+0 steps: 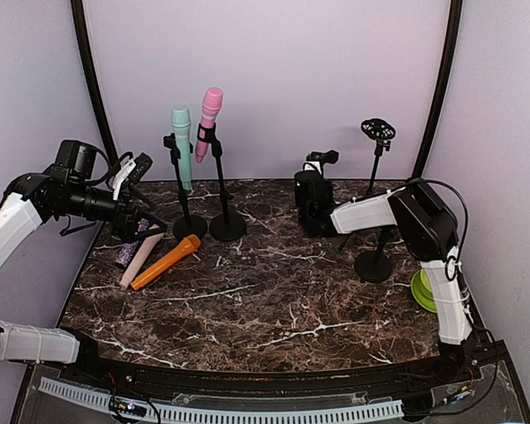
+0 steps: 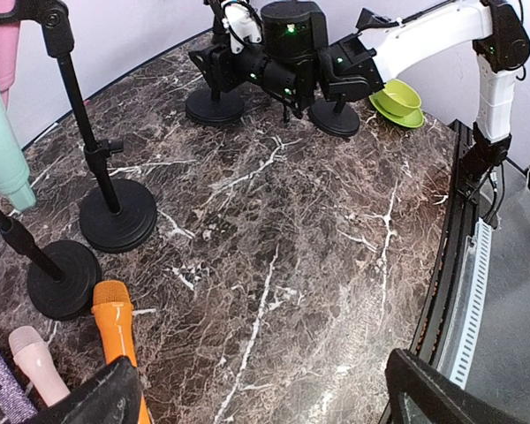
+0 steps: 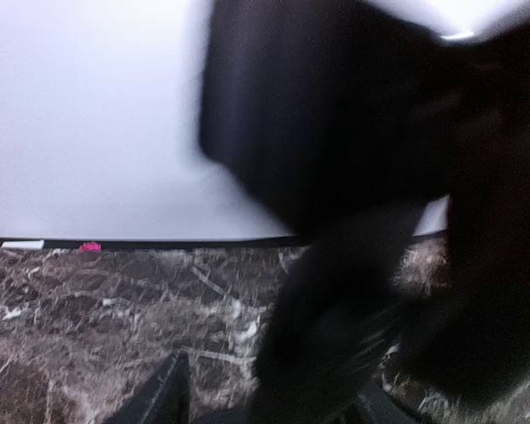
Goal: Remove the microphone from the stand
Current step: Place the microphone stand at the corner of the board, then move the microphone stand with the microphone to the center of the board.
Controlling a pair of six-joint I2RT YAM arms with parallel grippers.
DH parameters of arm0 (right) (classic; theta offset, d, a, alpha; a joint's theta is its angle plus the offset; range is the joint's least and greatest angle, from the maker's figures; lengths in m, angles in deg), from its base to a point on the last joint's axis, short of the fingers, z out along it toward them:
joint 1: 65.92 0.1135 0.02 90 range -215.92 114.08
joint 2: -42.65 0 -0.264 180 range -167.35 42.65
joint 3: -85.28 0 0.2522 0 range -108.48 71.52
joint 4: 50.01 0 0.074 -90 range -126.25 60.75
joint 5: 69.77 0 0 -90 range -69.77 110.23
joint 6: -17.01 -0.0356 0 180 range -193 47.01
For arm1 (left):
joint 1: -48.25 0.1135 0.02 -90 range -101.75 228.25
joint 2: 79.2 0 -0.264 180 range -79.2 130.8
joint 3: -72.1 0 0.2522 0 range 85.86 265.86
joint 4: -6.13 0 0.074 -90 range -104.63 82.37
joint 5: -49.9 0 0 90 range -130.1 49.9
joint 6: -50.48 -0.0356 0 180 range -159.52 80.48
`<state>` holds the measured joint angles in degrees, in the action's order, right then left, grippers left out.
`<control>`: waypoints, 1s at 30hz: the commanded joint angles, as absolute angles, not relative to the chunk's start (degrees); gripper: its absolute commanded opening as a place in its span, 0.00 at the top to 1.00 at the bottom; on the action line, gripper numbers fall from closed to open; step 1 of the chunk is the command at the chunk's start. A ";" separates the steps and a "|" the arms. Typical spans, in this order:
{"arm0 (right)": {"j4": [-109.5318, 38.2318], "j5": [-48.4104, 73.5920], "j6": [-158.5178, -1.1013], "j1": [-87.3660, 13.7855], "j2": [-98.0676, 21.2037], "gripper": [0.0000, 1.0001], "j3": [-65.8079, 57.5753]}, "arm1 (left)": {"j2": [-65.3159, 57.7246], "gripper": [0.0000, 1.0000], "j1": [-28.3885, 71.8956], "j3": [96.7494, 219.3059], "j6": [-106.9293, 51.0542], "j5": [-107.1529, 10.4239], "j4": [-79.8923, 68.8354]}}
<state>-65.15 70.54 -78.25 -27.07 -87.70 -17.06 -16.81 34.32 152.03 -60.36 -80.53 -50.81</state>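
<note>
Left gripper [image 2: 256,402] gapes wide; right gripper [image 2: 216,66], left of the empty stand [image 1: 377,131] — jaws unreadable in blur — should draw away slowly, leaving that stand upright.

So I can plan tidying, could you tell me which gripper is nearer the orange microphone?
Left. The left gripper hovers well above the orange microphone at the table's left side; the right gripper is far across, at the back right.

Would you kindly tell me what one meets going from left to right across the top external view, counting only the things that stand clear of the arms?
orange microphone → mint microphone → pink microphone
</note>
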 commanded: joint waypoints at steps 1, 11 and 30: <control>-66.17 68.03 -81.16 -25.99 -81.74 0.32 -10.94 | -16.29 0.01 35.24 154.24 -61.29 -77.88 -53.12; -56.63 59.92 -90.01 -21.81 -67.83 0.19 -0.44 | -10.32 0.01 36.09 159.71 -61.07 -73.41 -60.62; -33.42 25.03 -84.23 -16.17 -76.85 0.26 -39.67 | -8.54 0.01 39.17 157.38 -66.03 -67.09 -62.73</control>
